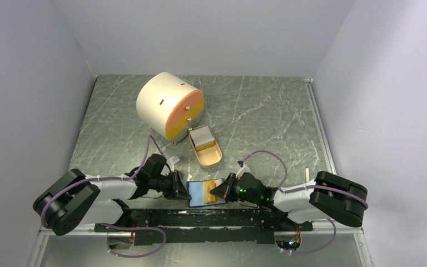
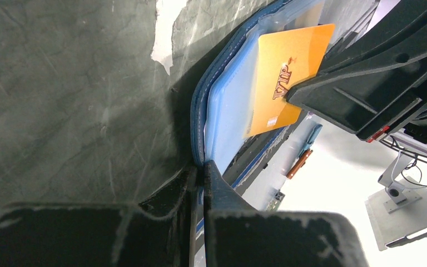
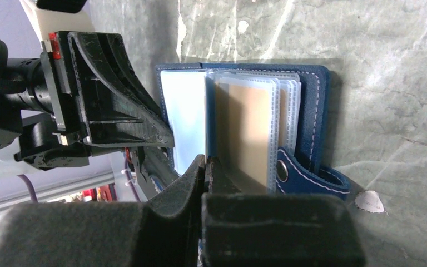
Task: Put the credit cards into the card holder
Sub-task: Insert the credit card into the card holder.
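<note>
Holder lies open on the surface at the near edge, between the two arms and well short of the dish.

Left arm reaches in from the left. Left jaws are clamped on the holder's left edge: in the left wrist view the tips pinch the dark blue rim, and the pale blue inside runs away from them.

Right arm reaches in from the right. Right jaws are pressed together with no gap showing. Their tips sit midway between the holder's near and far edges, just beside the fold, where the clear sleeves begin.

Gold card marked "VIP" lies over the holder's right half, one edge tucked under the right jaws. In the right wrist view it shows behind a sleeve's stitched border. Cannot tell whether those jaws pinch the card, a sleeve, or both.

Closing tab with its snap hangs off the right cover and curls back over it.

Cards, a whitish stack, sit in the far end of the dish, near the cylinder and apart from both jaws.
</note>
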{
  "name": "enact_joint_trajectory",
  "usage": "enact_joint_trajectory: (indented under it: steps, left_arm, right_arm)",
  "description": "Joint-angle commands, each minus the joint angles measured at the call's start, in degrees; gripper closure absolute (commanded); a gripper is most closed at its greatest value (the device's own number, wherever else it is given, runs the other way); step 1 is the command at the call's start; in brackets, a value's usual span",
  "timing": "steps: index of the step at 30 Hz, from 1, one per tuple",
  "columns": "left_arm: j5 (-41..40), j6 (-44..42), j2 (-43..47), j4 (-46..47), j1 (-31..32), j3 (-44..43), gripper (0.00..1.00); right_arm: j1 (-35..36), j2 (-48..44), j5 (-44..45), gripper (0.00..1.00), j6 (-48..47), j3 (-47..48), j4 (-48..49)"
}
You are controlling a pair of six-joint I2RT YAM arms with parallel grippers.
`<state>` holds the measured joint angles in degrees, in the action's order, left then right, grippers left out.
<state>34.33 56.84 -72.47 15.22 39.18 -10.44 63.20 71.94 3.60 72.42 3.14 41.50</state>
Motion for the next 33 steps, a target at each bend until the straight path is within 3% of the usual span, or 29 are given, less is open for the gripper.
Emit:
enact_joint_trajectory:
  steps: [1,12,15,23,27,33]
  left_arm:
    - [0.82,-0.31,0.28,0.79,-0.16,0.33,0.91]
    - [0.88,-0.12,0.6,0.67,-0.18,0.33,0.91]
    - [0.89,-0.53,0.53,0.03,-0.16,-0.12,0.91]
    - [1.33,-0.33,1.8,-1.22,-0.21,-0.54,0.91]
    - [-0.16,-1.09,3.03,-2.95,-0.16,-0.43,0.91]
    - [1.89,0.39,0.71,1.93,-0.08,0.82,0.91]
  right_arm:
    - [0.55,1.71,-0.87,1.0,0.78,0.19,-1.39]
    - [0.53,6.3,-2.8,1.0,0.81,1.17,2.05]
    - [0.54,6.75,-2.89,0.99,-0.98,3.47,-1.46]
    - [0.53,0.22,2.08,0.59,-5.27,9.04,-24.69]
    - [0.53,-4.04,4.9,0.55,-6.88,10.36,-31.56]
    - [0.7,-5.21,5.14,0.56,-8.26,11.49,-32.85]
